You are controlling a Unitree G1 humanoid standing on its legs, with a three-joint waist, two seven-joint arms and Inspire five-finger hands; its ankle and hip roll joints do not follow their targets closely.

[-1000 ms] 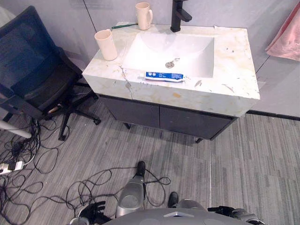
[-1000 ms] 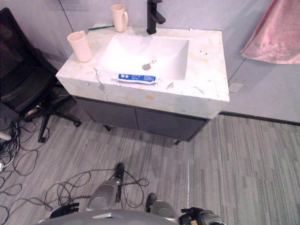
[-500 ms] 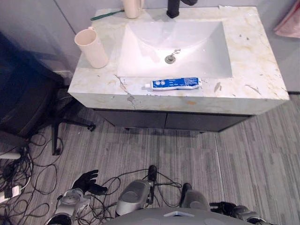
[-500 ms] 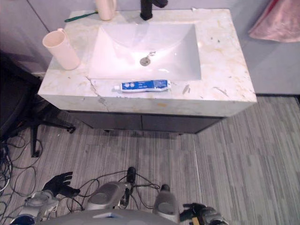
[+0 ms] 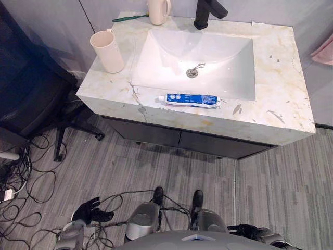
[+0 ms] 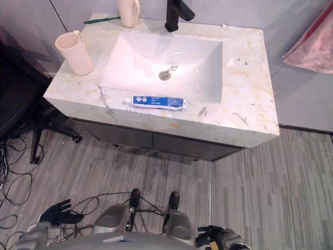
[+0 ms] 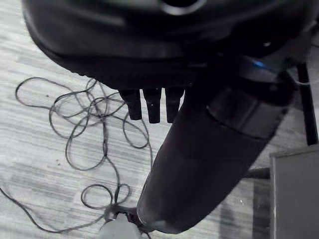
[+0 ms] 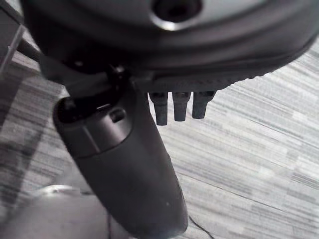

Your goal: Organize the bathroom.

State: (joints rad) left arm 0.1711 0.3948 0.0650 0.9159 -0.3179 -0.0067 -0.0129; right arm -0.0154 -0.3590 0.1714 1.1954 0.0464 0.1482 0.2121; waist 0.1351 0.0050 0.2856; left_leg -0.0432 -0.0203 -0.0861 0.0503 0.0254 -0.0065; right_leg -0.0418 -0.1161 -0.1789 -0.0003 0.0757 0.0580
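A blue and white toothpaste tube lies on the front rim of the marble counter, beside the white sink. A cream cup stands at the counter's left end. At the back stand a second cream mug and a black faucet, with a green toothbrush lying by the mug. My left hand hangs low over the floor, fingers spread and holding nothing. Low on the other side my right hand hangs relaxed and empty, far below the counter.
A dark office chair stands left of the vanity, with loose cables on the grey floor beneath it. A pink towel hangs on the wall at the right. Dark cabinet doors sit under the counter.
The camera has shifted, so the vanity sits differently in view. My left hand has come out to the lower left with fingers spread. Nothing on the counter has moved.
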